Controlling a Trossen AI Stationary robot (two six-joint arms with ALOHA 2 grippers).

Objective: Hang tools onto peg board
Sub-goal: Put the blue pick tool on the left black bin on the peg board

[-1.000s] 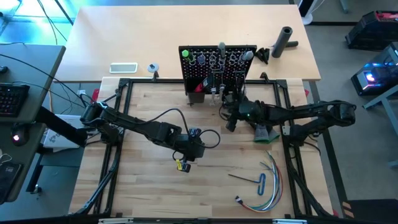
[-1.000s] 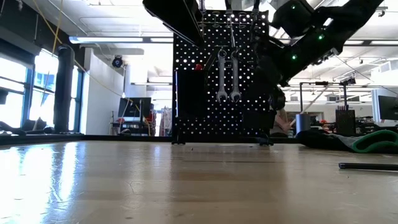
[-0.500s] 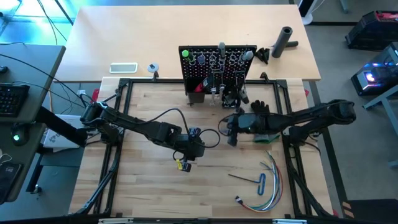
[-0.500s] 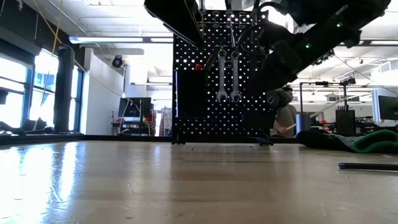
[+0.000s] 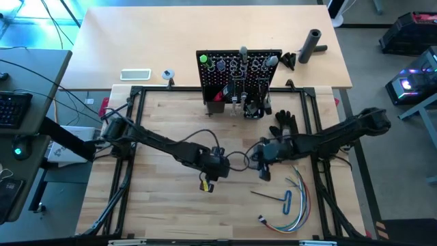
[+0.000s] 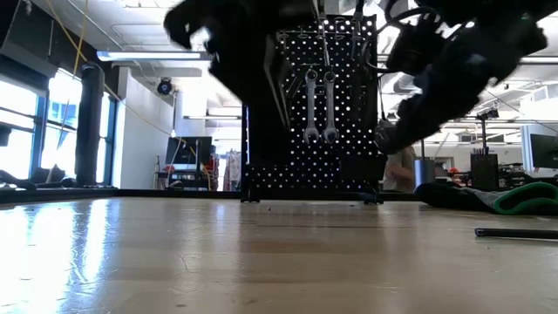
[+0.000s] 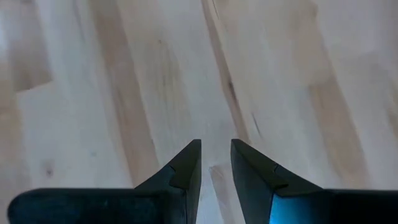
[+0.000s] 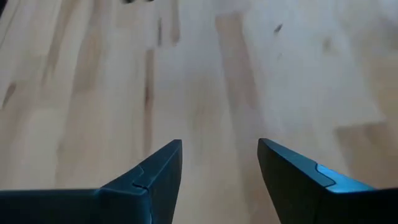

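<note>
1. Working left to right, with the peg board (image 5: 239, 75) as landmark: the left gripper (image 5: 208, 183) hangs over bare table well in front of the board and a little to its left. Its jaws stand narrowly apart with nothing between them in the wrist view; a small yellow-and-black item (image 5: 203, 184) shows under it from above, and I cannot tell whether that is held.
2. It has come down a little over the past second.
3. Peg board stands at the table's far edge, already carrying two wrenches (image 6: 320, 105) and other tools.
4. Right gripper (image 5: 263, 162), a second ago close up at the board's front, has pulled well back toward the table's middle. Jaws wide apart, empty.
5. Reading: a hang looks finished, and the arm is heading for the next tool.
6. Hex key (image 5: 273, 196) lies front-right of the board, beside the wires (image 5: 295, 205); glove (image 5: 284, 124) nearer the board.
</note>
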